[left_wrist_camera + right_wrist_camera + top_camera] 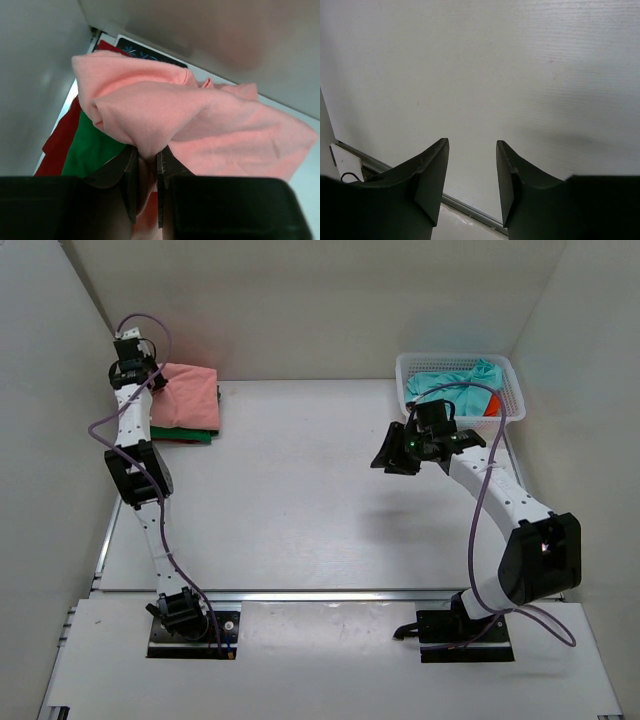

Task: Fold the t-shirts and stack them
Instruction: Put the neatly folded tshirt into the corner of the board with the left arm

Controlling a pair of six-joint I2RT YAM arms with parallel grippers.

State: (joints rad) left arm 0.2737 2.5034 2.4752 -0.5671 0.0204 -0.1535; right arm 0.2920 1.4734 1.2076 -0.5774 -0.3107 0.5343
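Note:
A folded salmon pink t-shirt (188,393) lies on top of a stack at the far left, over a green t-shirt (185,434) and a red t-shirt (170,441). My left gripper (152,380) is shut on a fold of the pink t-shirt (200,125) at the stack's left edge; the green t-shirt (87,147) and the red t-shirt (59,142) show beneath it. My right gripper (392,456) is open and empty above the table's middle right, its fingers (434,175) apart. A teal t-shirt (455,385) and an orange-red t-shirt (491,403) lie in the basket.
A white mesh basket (512,375) stands at the far right. Walls close the table on the left, back and right. The left arm stretches along the left wall.

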